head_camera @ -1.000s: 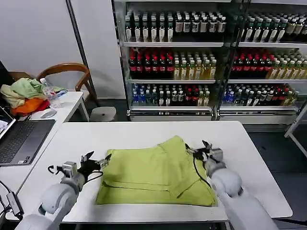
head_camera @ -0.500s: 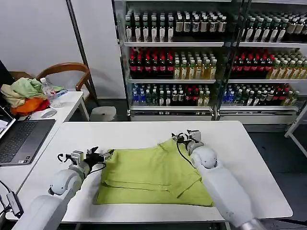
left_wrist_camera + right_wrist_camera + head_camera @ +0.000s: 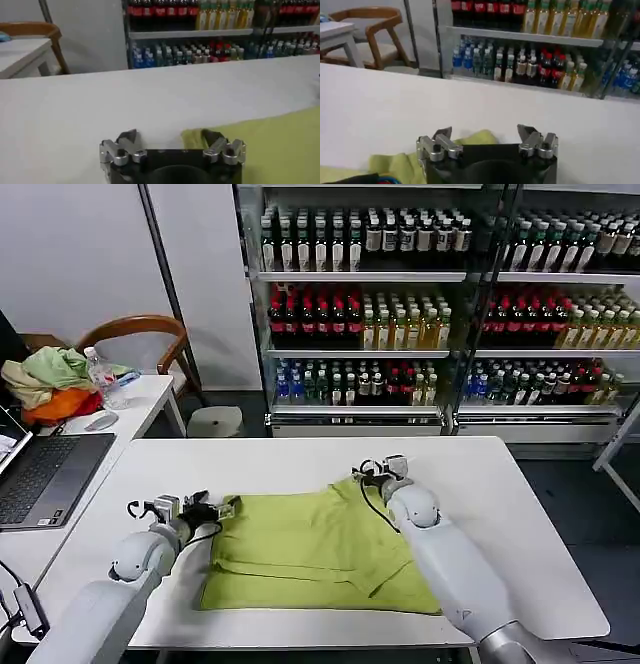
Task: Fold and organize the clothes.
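A white table [image 3: 520, 514] carries 1 lime yellow-green T-shirt [image 3: 310, 549], partly folded, near its front edge.

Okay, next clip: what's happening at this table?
A two-armed robot is working on a yellow-green T-shirt lying partly folded on a white table. The left claw sits open at the shirt's far left corner, with the cloth edge by one finger. The right claw is open over the shirt's raised far right corner. Neither has closed on the fabric. A heap of other garments lies on the side desk, untouched.
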